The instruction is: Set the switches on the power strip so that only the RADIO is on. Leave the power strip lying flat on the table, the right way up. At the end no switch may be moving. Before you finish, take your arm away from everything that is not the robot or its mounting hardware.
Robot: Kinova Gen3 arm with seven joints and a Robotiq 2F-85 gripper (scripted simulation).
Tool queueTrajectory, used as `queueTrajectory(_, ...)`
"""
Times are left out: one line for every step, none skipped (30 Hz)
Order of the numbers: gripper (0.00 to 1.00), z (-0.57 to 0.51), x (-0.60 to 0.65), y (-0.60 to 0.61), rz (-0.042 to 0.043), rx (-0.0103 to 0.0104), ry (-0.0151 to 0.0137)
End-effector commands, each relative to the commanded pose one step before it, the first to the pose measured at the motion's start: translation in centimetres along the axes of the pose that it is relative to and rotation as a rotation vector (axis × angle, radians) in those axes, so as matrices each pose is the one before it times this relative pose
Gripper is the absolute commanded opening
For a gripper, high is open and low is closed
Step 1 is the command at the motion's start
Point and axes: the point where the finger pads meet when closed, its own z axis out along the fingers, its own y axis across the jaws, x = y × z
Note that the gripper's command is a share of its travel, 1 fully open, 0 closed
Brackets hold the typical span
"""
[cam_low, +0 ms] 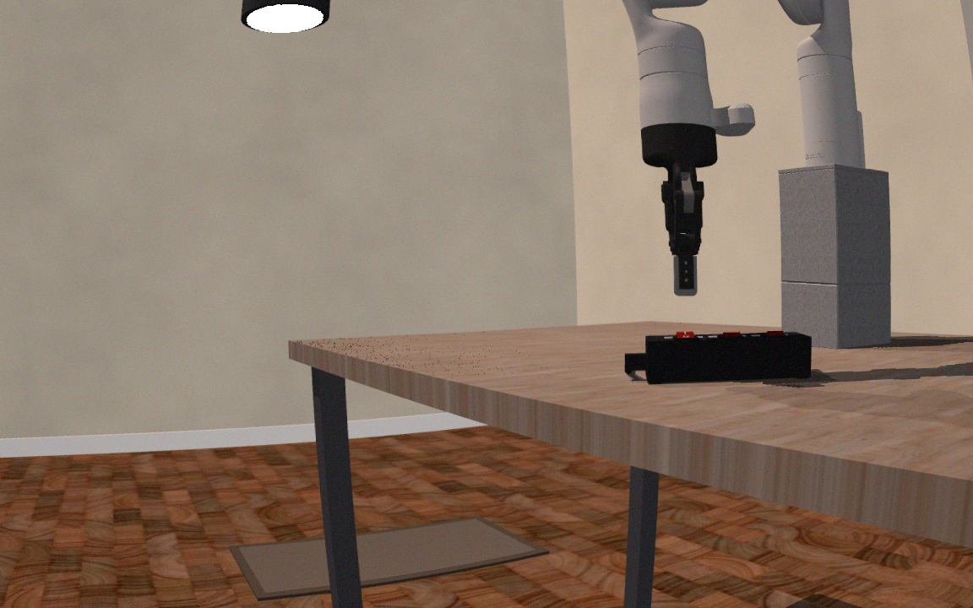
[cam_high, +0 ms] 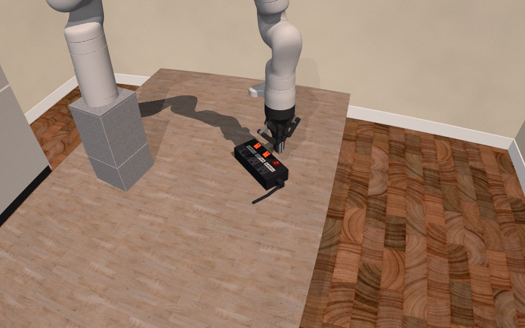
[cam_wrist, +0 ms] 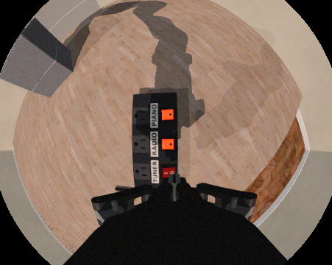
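Power strip, black, was found lying flat and right way up on the wooden table. Three rocker switches were observed in one row along its top, each with a printed label and an outlet alongside. The PIANO switch was seen lit bright orange, as was the RADIO switch in the middle. The TUNER switch was noted as dark red and unlit, its markings partly visible. The required setting was therefore not met, PIANO being lit together with RADIO.

The gripper was recorded as closed, with nothing held between its fingers. It was pointed downward and held above the TUNER end of the strip, apart from the switches; a gap was visible beneath the fingertips in the exterior view. A short black cord was seen extending from the TUNER end onto the table. The arm's grey pedestal was noted well apart from the strip.
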Motion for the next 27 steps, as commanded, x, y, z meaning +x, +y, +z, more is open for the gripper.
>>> queueTrajectory(0.00,-0.195,0.208,-0.176,0.01183,0.00337,0.00412)
queueTrajectory(0.00,-0.076,0.416,0.233,-0.00035,-0.00558,-0.00157)
queueTrajectory(0.00,-0.125,1.006,0.096,-0.00057,-0.00003,0.00050)
queueTrajectory(0.00,-0.195,1.454,0.090,0.01548,-0.00002,0.00050)
queueTrajectory(0.00,-0.249,1.683,0.004,-0.00013,-0.00002,0.00025)
queueTrajectory(0.00,-0.270,1.639,-0.073,0.00037,-0.00007,-0.00014)
queueTrajectory(0.00,-0.244,1.348,-0.120,0.00069,-0.00012,-0.00042)
queueTrajectory(0.00,0.000,0.000,0.000,0.00000,0.00000,0.00000)
queueTrajectory(0.00,-0.175,0.898,-0.111,-0.00562,-0.00013,-0.00045)
queueTrajectory(0.00,-0.085,0.416,-0.058,-0.00936,-0.00007,-0.00025)
queueTrajectory(0.00,-0.015,0.072,-0.010,0.00007,-0.00001,-0.00005)
queueTrajectory(0.00,0.000,0.000,0.000,0.00000,0.00000,0.00000)
queueTrajectory(0.00,0.000,0.000,0.000,0.00000,0.00000,0.00000)
queueTrajectory(0.00,0.000,0.000,0.000,0.00000,0.00000,0.00000)
queueTrajectory(0.00,0.000,0.000,0.000,0.00000,0.00000,0.00000)
queueTrajectory(0.00,0.000,0.000,0.000,0.00000,0.00000,0.00000)
queueTrajectory(0.00,0.000,0.000,0.000,0.00000,0.00000,0.00000)
queueTrajectory(0.00,0.000,0.000,0.000,0.00000,0.00000,0.00000)
queueTrajectory(0.00,-0.001,-0.012,0.025,0.00001,-0.00040,-0.00019)
queueTrajectory(0.00,0.022,-0.001,0.002,0.00003,0.00013,0.00008)
queueTrajectory(0.00,0.018,0.005,-0.012,0.00002,0.00030,0.00016)
queueTrajectory(0.00,0.010,0.004,-0.009,0.00001,0.00021,0.00011)
queueTrajectory(0.00,0.004,0.002,-0.004,0.00000,0.00008,0.00004)
queueTrajectory(0.00,0.001,0.000,-0.001,0.00000,0.00002,0.00001)
queueTrajectory(0.00,0.000,0.000,0.000,0.00000,0.00000,0.00000)
queueTrajectory(0.00,0.000,0.000,0.000,0.00000,0.00000,0.00000)
queueTrajectory(0.00,0.000,0.000,0.000,0.00000,0.00000,0.00000)
